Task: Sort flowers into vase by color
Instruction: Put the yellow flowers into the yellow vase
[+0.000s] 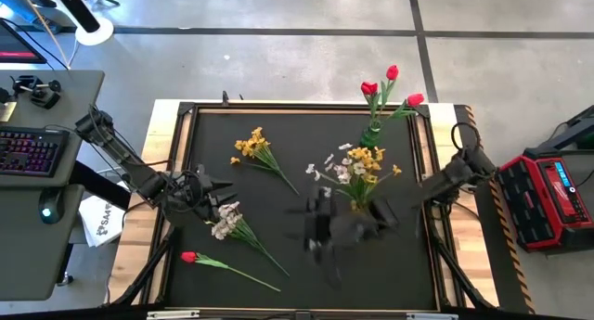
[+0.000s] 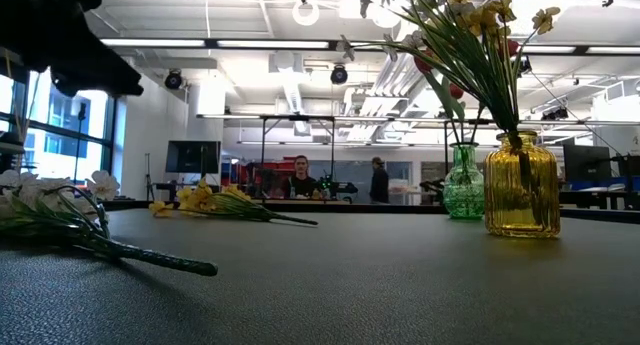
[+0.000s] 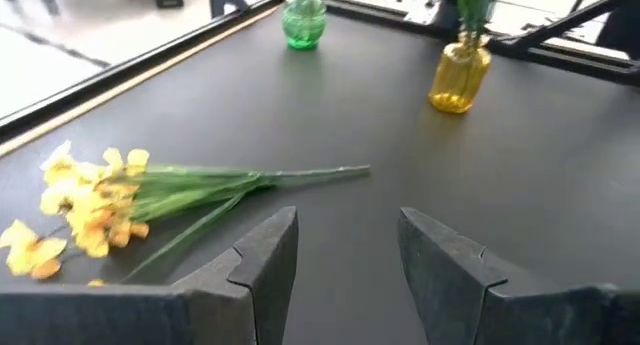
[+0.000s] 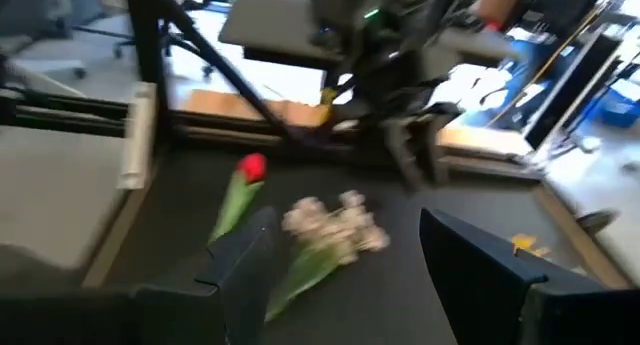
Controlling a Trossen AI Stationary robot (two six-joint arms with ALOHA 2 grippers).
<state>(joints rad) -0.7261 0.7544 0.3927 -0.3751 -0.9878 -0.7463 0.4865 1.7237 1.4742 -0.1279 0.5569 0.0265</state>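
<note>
Flowers lie loose on the mat: a red tulip [image 1: 189,258] at the front left, a white spray [image 1: 225,220] just under the left gripper [image 1: 212,192], whose fingers stand open, and a yellow bunch [image 1: 251,147] behind. White spray's stem runs away toward the front-centre. The right gripper [image 1: 320,229], also open and empty, hovers mid-table. Yellow vase [image 2: 521,197] holds yellow and white blooms; green vase [image 2: 463,182] holds red tulips.

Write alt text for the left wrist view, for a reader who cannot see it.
A spray of yellow flowers lies on the dark table, just beyond the open, empty left gripper. Farther off stand a green vase and a yellow vase.
</note>
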